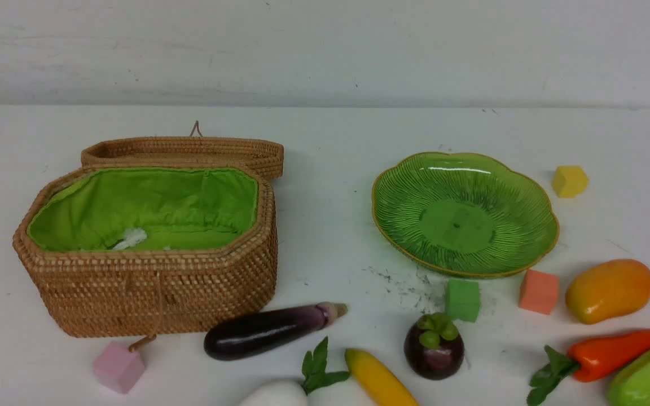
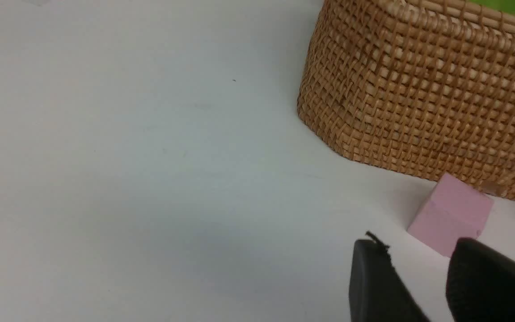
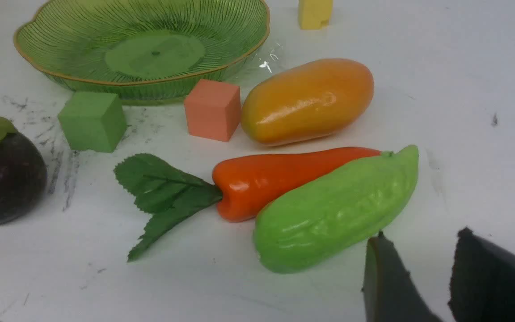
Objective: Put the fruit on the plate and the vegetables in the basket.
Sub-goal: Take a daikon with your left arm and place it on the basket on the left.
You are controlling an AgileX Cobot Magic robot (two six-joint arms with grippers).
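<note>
Closest to us, the white radish [image 1: 274, 395] is cut off by the near edge, its green leaves pointing toward the banana [image 1: 378, 380] just beside it; on to the big items on the white table [image 1: 330, 237], and the basket [image 1: 156, 287] dominates the left, lid [image 1: 189, 149] thrown back behind it, green lining [image 1: 150, 203] on show, every vegetable lying outside it; across on the right sits the plate [image 1: 463, 214], all three fruits off it on the table; the eggplant [image 1: 268, 332] stretches out just in front of the basket's right corner, stem end aimed right; far right at the near edge, the cucumber [image 1: 649, 378] lies right against the pepper [image 1: 618, 349], with the mango [image 1: 610, 290] just behind them; the mangosteen [image 1: 434, 349] stands between banana and plate, leaves up; small stuff now: a pink cube [image 1: 118, 366] at the basket's front, a green cube [image 1: 462, 300] and an orange cube [image 1: 538, 291] just beside the plate's near rim, a yellow cube [image 1: 569, 181] beyond its right side; over on the wrist cameras, the left gripper [image 2: 418, 259] hovers near the pink cube by the basket wall, jaws parted, nothing between them; the right gripper [image 3: 423, 250] hangs by the cucumber's end, likewise spread and empty.
</note>
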